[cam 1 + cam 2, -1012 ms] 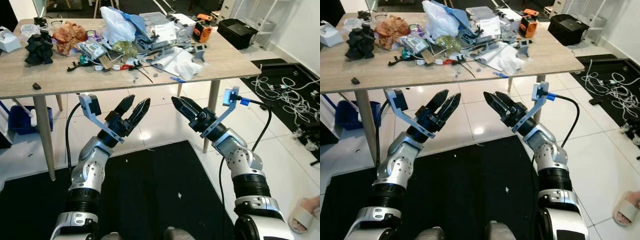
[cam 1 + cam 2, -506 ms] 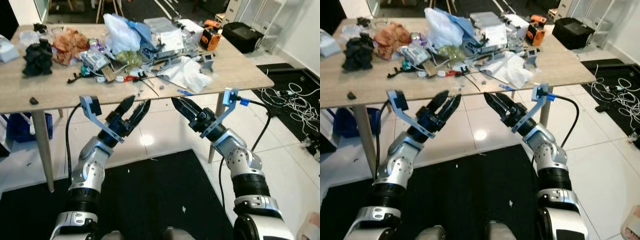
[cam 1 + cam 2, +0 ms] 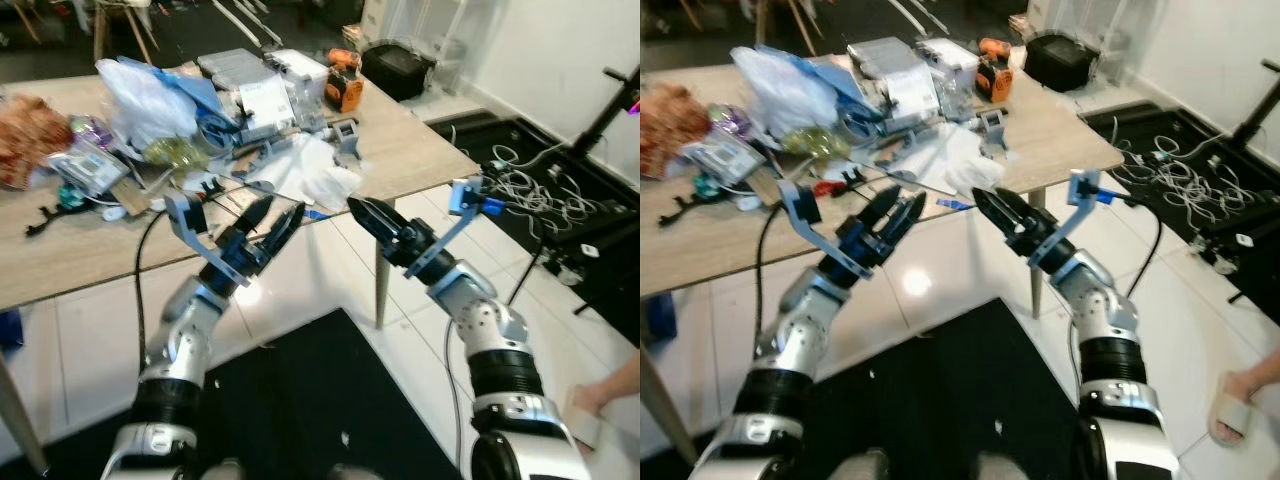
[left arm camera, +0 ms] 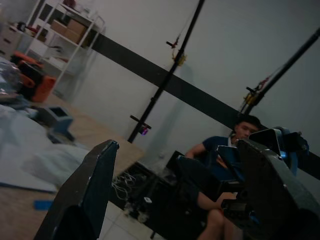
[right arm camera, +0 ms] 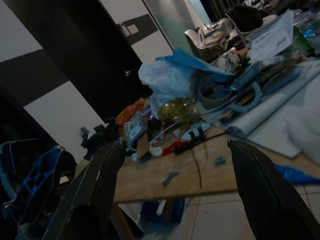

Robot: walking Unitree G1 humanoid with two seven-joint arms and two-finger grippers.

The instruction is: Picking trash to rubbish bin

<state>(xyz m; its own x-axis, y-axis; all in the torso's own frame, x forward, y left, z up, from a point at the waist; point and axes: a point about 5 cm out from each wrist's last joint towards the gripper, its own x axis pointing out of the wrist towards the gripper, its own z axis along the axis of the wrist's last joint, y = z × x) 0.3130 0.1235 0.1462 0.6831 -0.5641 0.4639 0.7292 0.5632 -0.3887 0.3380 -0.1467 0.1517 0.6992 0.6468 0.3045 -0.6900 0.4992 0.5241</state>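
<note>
A: Trash pile pos?
B: Spread lengthwise along worktop, white bag on top. Left claw + right claw both spread, empty, hovering at near edge.

Room type: home space serving as a workshop or lab. Evidence: a wooden table is carrying a heap of clutter, including a white plastic bag, papers and an orange power tool. Tangled white cables are lying on a black base on the floor. A black mat is covering the floor. White shelving is standing by the wall.
</note>
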